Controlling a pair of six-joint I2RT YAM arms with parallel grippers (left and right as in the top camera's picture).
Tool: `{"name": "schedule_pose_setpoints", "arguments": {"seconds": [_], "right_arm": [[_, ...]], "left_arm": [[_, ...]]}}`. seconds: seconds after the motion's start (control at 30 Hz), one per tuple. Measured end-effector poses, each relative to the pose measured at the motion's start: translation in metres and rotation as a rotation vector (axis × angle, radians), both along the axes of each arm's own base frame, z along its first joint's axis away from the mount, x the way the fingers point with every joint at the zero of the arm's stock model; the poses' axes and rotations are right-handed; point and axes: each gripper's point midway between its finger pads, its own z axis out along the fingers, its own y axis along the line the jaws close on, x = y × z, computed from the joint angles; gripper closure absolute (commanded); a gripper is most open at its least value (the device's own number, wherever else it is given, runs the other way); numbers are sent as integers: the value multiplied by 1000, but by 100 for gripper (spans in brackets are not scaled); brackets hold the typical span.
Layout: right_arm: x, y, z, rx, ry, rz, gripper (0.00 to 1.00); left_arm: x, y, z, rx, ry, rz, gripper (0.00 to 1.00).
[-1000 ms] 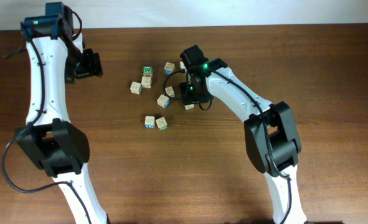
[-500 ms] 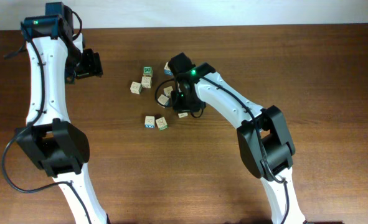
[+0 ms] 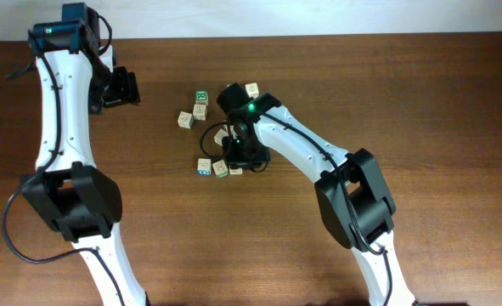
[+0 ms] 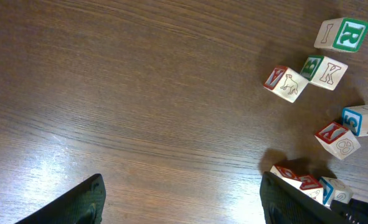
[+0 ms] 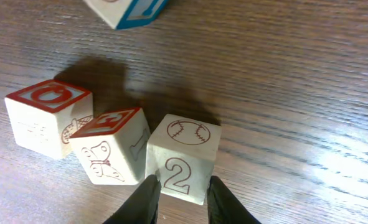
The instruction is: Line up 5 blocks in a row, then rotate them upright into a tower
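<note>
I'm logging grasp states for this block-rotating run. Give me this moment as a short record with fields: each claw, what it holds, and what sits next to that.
left claw: open, empty, over bare table, away from the blocks
right claw: closed on the block marked 2
gripped block: baseball on a side face, 2 face up
neighbours: butterfly block right beside it, red O block just beyond
lifted or resting: cannot tell
</note>
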Motion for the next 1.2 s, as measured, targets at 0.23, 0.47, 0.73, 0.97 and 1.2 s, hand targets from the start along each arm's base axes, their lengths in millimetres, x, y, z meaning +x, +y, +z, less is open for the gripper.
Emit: {"name": "schedule_pose_setpoints", "arguments": {"seconds": [0.23,0.47,0.73,0.97,1.2], "right_arm": [[-2,17,2,30,-23,10,73],[-9,25,2,30,-22,26,45],[27,17,34,41,-131,57,41],[92,24,47,83,-345,-123,35],[92,19,-1,33,-258,-265,41]], "left_arm": [[0,0,0,0,0,0,23],[0,0,0,0,0,0,22],[0,0,0,0,0,0,22],[0,0,0,0,-2,0,23],[0,0,0,0,1,0,22]]}}
